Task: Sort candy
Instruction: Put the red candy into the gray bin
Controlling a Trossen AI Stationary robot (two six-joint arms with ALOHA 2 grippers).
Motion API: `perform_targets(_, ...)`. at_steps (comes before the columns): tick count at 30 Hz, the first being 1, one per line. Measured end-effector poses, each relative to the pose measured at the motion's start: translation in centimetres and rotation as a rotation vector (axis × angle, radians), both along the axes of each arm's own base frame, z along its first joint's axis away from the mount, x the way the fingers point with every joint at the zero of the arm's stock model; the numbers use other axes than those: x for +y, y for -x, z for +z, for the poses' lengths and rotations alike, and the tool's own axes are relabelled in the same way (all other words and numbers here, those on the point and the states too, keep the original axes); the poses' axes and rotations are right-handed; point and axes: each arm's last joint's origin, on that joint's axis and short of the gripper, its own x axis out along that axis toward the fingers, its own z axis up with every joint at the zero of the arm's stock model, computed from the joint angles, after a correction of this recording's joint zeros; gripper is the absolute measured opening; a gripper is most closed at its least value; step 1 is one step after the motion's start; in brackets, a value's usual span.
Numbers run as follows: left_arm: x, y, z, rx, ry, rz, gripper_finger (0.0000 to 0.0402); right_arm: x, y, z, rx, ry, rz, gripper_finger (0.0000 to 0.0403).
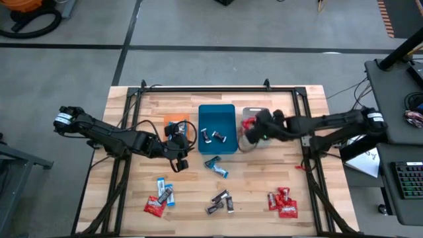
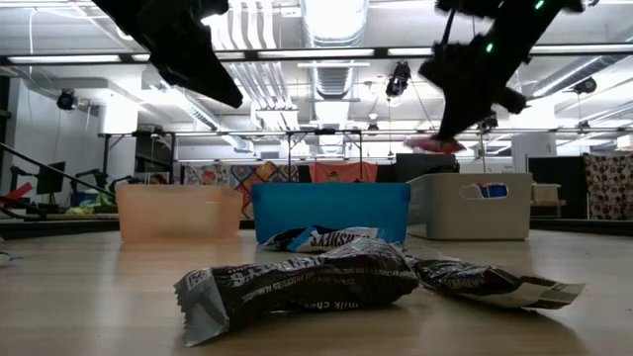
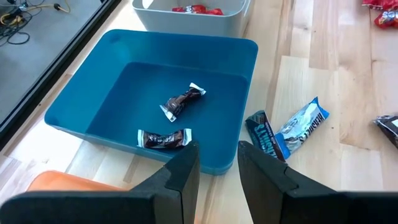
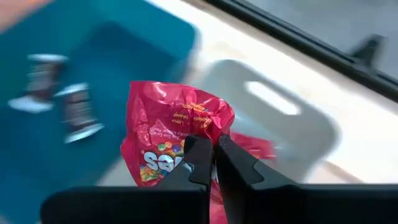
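Candy [image 4: 168,134] in crinkled glossy red wrapper, pinched by right claw [image 4: 214,152].

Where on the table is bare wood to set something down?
Bare wood lies right of the grey plastic tray, above the red candy wrappers; also left of the orange tray. Crowded: the front strip and around the teal rectangular tray.
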Motion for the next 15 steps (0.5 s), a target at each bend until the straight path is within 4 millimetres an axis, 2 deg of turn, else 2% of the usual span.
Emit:
perform_targets(3, 0.0, 0.0, 0.0, -0.002, 0.007, 0.005, 0.0093, -1.9, 0.1, -0.7, 0.053, -0.002, -0.083, 0.0012)
perform_targets(7, 0.0, 0.0, 0.0, -0.001, 0.012, 0.009, 0.0093, -3.4, 0.0, -1.4, 0.098, 0.000, -0.123, 0.0012)
perform_targets(15, 0.0, 0.0, 0.0, -0.005, 0.014, 0.008, 0.0093, -4.0, -0.5, -2.6, 0.160, 0.012, -0.136, 0.0013)
